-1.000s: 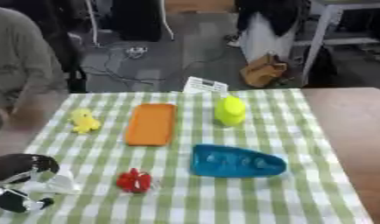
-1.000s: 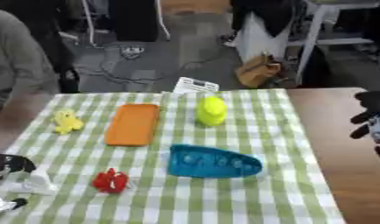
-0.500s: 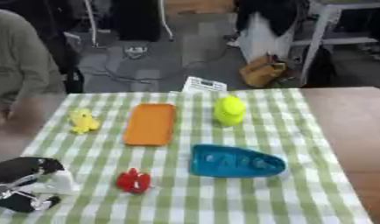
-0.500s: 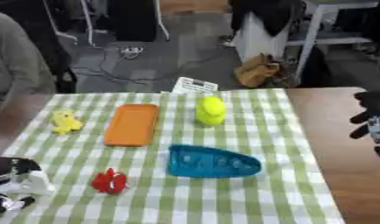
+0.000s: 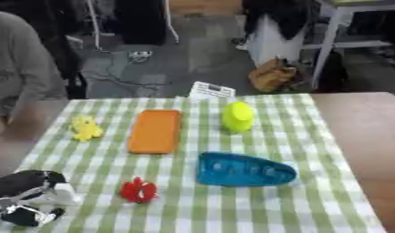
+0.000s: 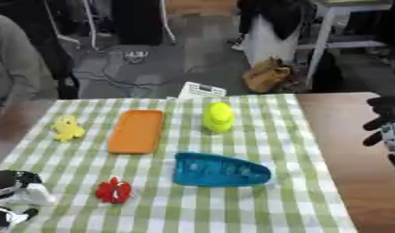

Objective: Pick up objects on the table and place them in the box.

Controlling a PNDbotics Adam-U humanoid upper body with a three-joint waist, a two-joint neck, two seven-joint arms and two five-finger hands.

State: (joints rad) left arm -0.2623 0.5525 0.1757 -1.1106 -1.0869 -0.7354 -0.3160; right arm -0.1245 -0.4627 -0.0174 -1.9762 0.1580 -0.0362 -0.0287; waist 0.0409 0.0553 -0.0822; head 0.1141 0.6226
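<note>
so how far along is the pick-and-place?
Nothing looks done: no box in view, and every item lies on the checked cloth: yellow toy, orange tray, yellow-green object, blue tray, red object, white object. In hand: nothing; the left hand sits near the red object at lower left, and the right hand hangs at the right edge. All six remain.

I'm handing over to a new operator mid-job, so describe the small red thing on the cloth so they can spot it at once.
Start at the green-and-white checked cloth covering the table. Go to its near left part, just right of the robot's left hand and left of the blue boat-shaped tray. There lies the small red object, lobed like a flower, the only red thing there; the others are yellow, orange, blue or white.
</note>
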